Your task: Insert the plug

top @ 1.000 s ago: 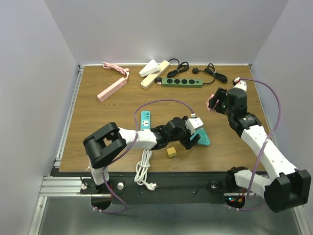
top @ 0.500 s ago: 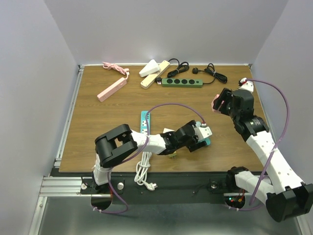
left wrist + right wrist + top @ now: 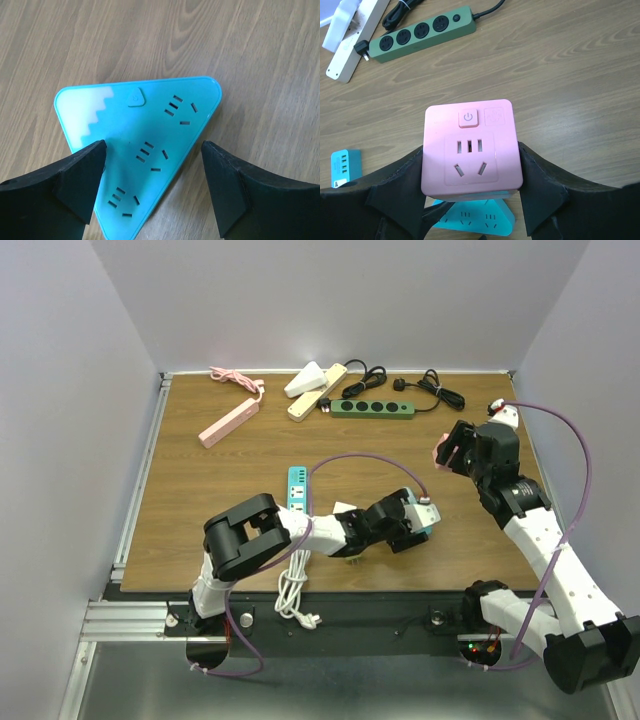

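Note:
A pink cube socket adapter sits between my right gripper's two fingers, socket face and power button toward the camera. In the top view the right gripper holds the pink cube above the table's right side. A teal triangular power strip lies flat on the wood. My left gripper is open just above it, one finger over its left edge, the other over bare wood to its right. In the top view the left gripper covers most of the teal strip. The strip also shows below the cube.
A green power strip with a black cable, white and cream strips and a pink strip lie at the back. A teal rectangular strip and a coiled white cable lie by the left arm.
My left arm has stretched further right, bringing its open gripper over the teal triangular strip. My right gripper has shifted slightly right with the pink cube, then held still.

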Tool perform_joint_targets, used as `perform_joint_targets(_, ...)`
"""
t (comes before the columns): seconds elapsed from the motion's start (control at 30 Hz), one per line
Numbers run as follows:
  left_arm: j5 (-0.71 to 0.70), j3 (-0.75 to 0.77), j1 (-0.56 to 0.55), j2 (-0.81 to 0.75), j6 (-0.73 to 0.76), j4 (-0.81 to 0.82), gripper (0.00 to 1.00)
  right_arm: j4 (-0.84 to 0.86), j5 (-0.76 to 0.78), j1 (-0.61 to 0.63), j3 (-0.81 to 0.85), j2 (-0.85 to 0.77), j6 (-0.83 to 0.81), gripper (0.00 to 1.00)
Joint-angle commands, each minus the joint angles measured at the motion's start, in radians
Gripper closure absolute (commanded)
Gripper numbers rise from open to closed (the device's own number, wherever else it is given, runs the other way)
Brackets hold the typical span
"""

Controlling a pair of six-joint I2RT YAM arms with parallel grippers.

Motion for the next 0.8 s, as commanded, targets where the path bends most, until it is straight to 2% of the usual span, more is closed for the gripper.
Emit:
perform_joint_targets(0.0, -0.006, 0.082, -0.005, 0.036, 0.003, 0.019, 0.12, 0.031, 0.014, -0.007, 0.047, -0.015, -0.010, 1.00)
perform_joint_targets(0.3, -0.038, 0.171, 0.032, 0.115, -0.086, 0.004, 0.12, 0.029, 0.015, -0.006, 0.024, -0.027, -0.002, 1.00)
perform_joint_targets(0.43, -0.136, 0.201, 0.059, 0.135, -0.168, -0.011, 0.12, 0.026, 0.031, -0.006, 0.012, -0.036, -0.002, 1.00)
perform_joint_targets(0.77, -0.142, 0.159, 0.168, 0.117, -0.322, -0.030, 0.12, 0.031, 0.026, -0.007, -0.005, -0.018, -0.025, 1.00)
